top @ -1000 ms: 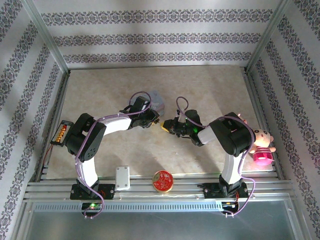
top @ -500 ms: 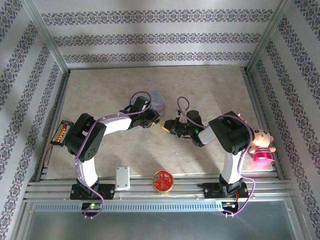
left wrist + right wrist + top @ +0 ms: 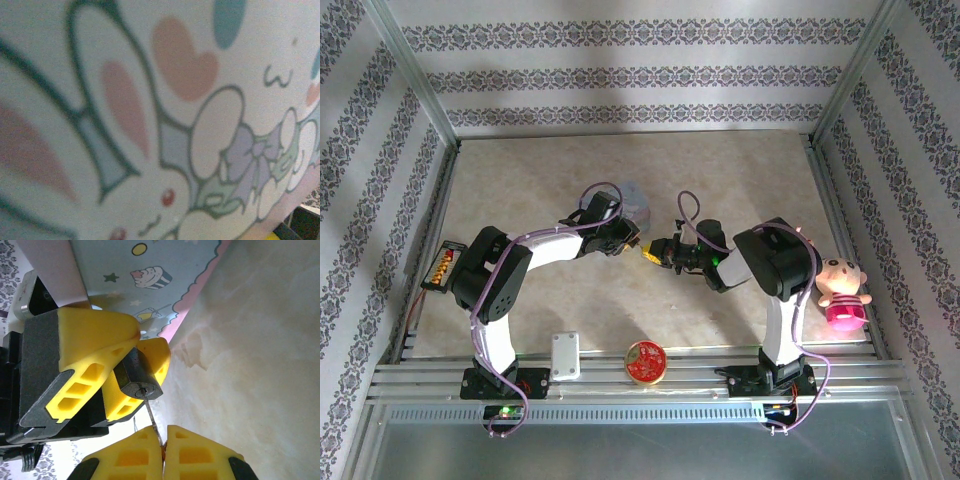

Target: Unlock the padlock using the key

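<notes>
The small dark grey padlock (image 3: 136, 381) is clamped between the yellow fingers (image 3: 95, 335) of my left gripper (image 3: 637, 246), keyhole end facing the right gripper. My right gripper (image 3: 163, 434) is shut on the thin metal key (image 3: 152, 416), whose tip sits in the keyhole. In the top view the two grippers meet tip to tip at the table's middle, the right gripper (image 3: 657, 252) just right of the left. The pale blue cartoon tin (image 3: 635, 200) lies just behind them; its rabbit print (image 3: 160, 150) is very close to the left wrist camera.
A pink pig plush (image 3: 842, 290) sits at the right edge beside the right arm. A round red tin (image 3: 645, 361) and a white box (image 3: 565, 355) lie on the front rail. A black and orange item (image 3: 442, 265) sits at the left edge.
The right arm's elbow and forearm have swung slightly, turning the wrist, with the gripper staying at the padlock. The left arm has held still.
</notes>
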